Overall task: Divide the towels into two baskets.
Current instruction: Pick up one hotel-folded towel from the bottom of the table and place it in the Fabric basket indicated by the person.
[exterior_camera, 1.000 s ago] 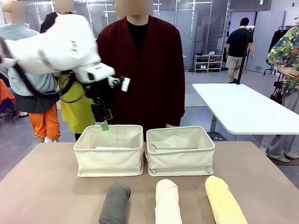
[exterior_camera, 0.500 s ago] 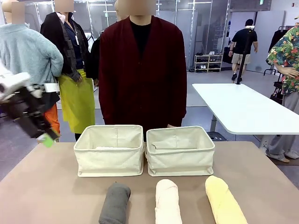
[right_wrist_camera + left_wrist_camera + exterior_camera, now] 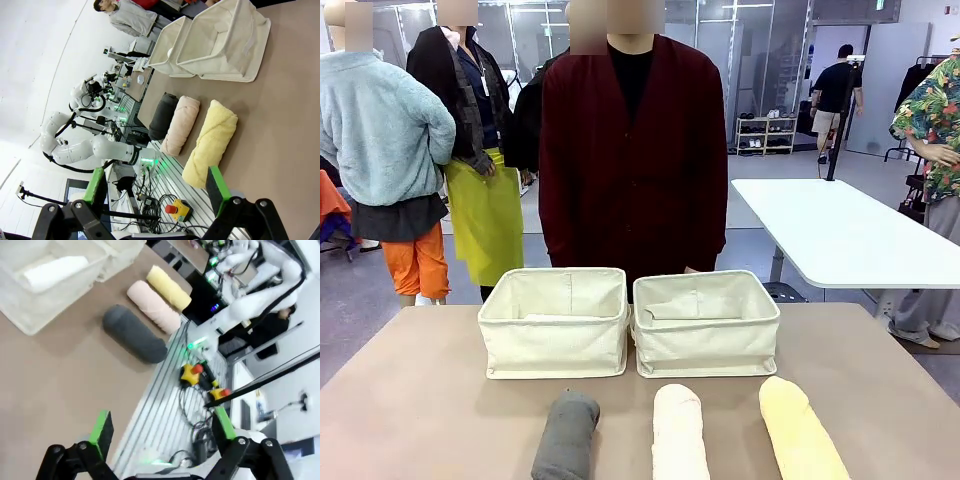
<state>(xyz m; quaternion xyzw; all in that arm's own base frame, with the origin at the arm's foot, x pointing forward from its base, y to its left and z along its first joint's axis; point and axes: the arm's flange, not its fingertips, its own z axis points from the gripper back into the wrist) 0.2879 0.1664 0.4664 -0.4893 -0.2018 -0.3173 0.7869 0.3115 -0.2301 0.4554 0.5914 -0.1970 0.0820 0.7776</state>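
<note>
Left fingers (image 3: 102,432), right fingers (image 3: 216,184): spread, empty | white towel (image 3: 55,272) in left basket (image 3: 555,348) | grey towel (image 3: 566,437), cream towel (image 3: 678,432), yellow towel (image 3: 800,430) on counter (image 3: 420,400), unplaced

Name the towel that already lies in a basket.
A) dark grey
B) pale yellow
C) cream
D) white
D: the white towel lies inside the left basket, while the dark grey towel, cream towel and pale yellow towel lie on the table in front of it.

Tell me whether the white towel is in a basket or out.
In: the white towel lies inside the left basket.
</note>
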